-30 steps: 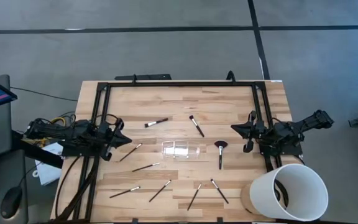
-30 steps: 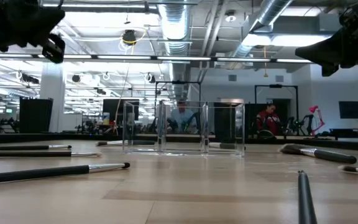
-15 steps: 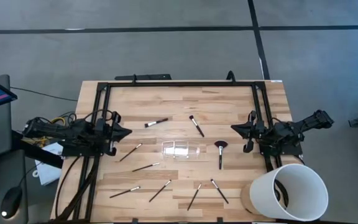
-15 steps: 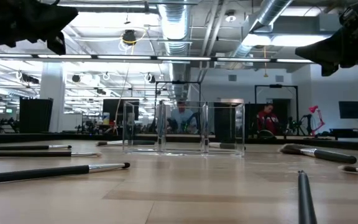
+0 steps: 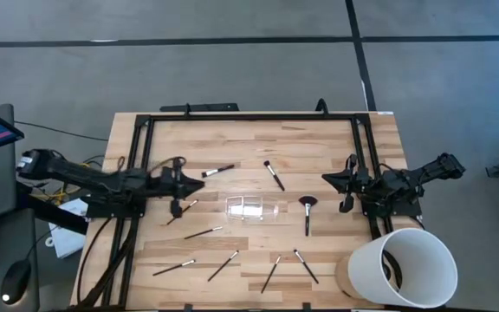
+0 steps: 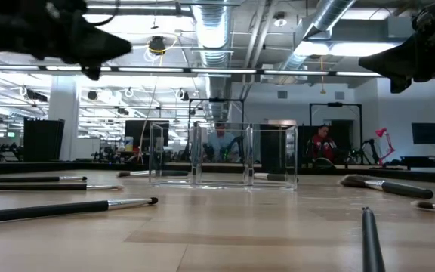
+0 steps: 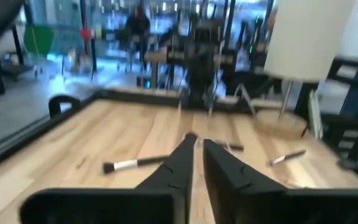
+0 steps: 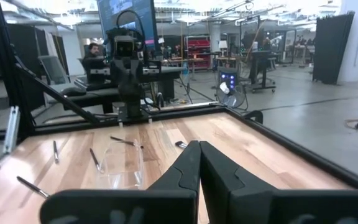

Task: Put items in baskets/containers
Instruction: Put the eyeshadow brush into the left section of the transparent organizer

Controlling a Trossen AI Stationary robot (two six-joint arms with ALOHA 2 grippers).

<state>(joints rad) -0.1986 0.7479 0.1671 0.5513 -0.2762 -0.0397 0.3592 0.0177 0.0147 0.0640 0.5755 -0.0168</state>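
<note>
Now the left pincer (image 5: 178,184) hangs just beside a brush (image 5: 183,211), which slants on the worktop (image 5: 249,143) left of the clear tray (image 5: 254,208). Its fingers (image 7: 219,168) show a thin gap and hold nothing. The right pincer (image 5: 336,180) waits shut, farther from that brush.

Thin makeup brushes with dark handles lie flat all over the wooden table, all apart from each other. One brush (image 5: 307,211) has a wide fan-shaped head and lies just to the right of the clear tray (image 5: 252,208). The little see-through tray sits in the middle of the table.
</note>
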